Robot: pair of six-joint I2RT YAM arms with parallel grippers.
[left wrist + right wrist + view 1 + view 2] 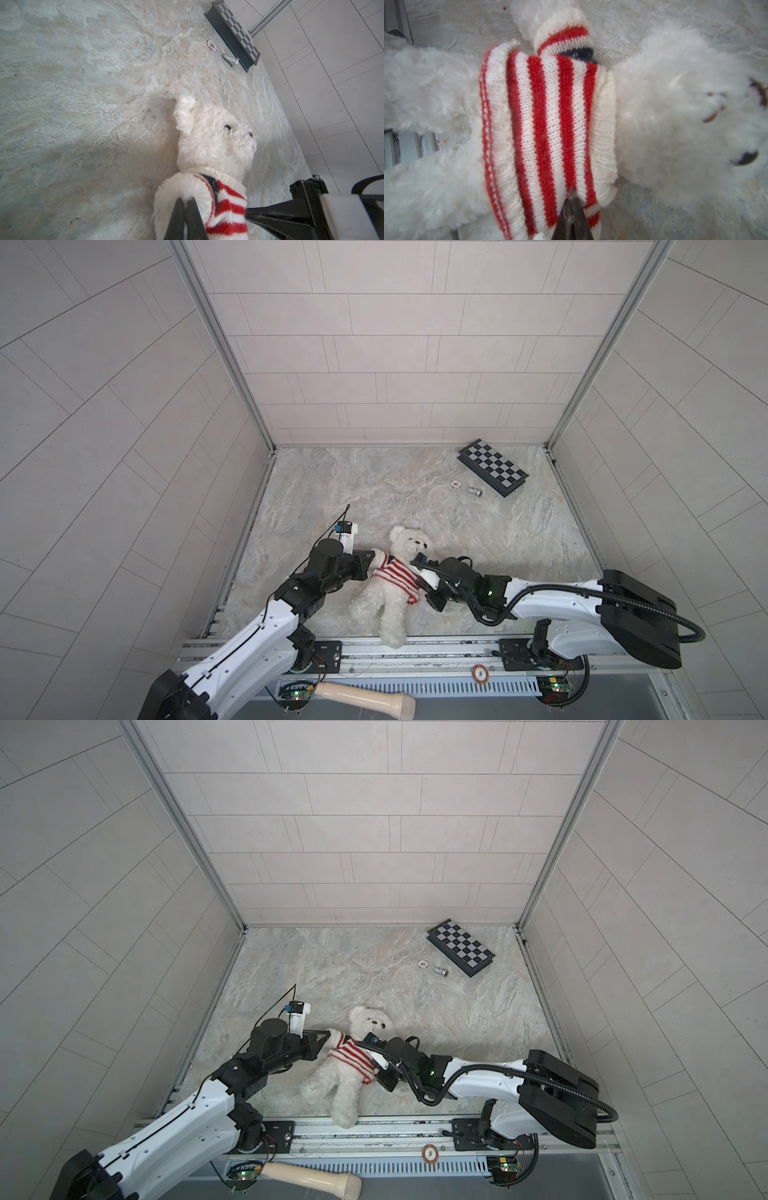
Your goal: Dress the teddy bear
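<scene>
While the left gripper [185, 202] lies low at the left of the marble table [365, 493], its fingers are pressed together on the fluffy end of one arm of the teddy bear [407, 542], which stretches out toward it. That arm comes out of a sleeve of the striped sweater [395, 577], a red-and-white knit that covers the bear's chest with its collar at the neck. The bear lies on its back near the front edge of the table, its head pointing away from the arms' bases and one leg reaching over the front rail [436, 649]. On the bear's other side, the right gripper [572, 200] is clamped tight on the knit near the second sleeve; whether an arm fills that sleeve I cannot tell. Well apart, toward the back right corner, a poker chip [456, 484] and a small silver chess piece [474, 491] lie just beside a folded chessboard [493, 466].
</scene>
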